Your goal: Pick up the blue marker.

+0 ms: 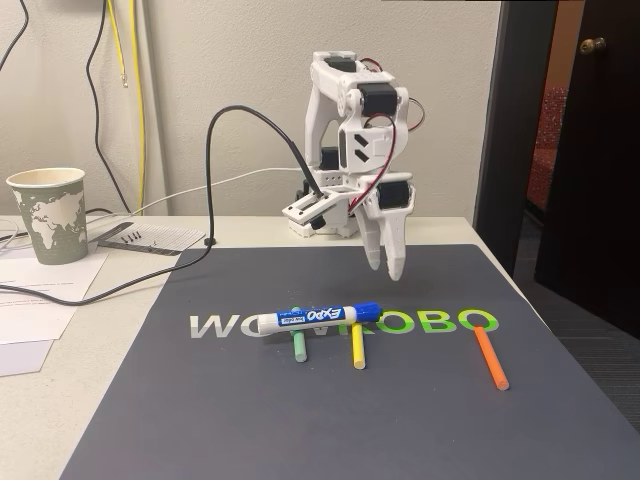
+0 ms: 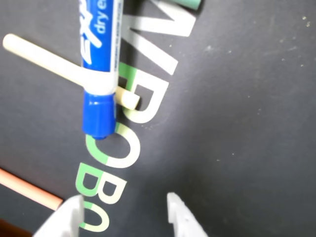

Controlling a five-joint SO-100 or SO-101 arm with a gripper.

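Observation:
The blue marker (image 1: 315, 318) lies flat on the dark mat, its barrel resting across a green stick (image 1: 299, 347) and a yellow stick (image 1: 357, 345). In the wrist view the blue marker (image 2: 98, 64) runs down from the top edge, blue end toward me, over the yellow stick (image 2: 42, 55). My gripper (image 1: 386, 265) hangs above the mat, behind and to the right of the marker, fingers pointing down. In the wrist view the gripper (image 2: 123, 212) is open, with bare mat between the white fingertips (image 2: 177, 212) and nothing held.
An orange stick (image 1: 490, 357) lies on the mat's right side, and at the lower left as the orange stick (image 2: 29, 190) in the wrist view. A paper cup (image 1: 48, 214), papers and a black cable (image 1: 208, 190) sit on the table at left. A dark door stands at right.

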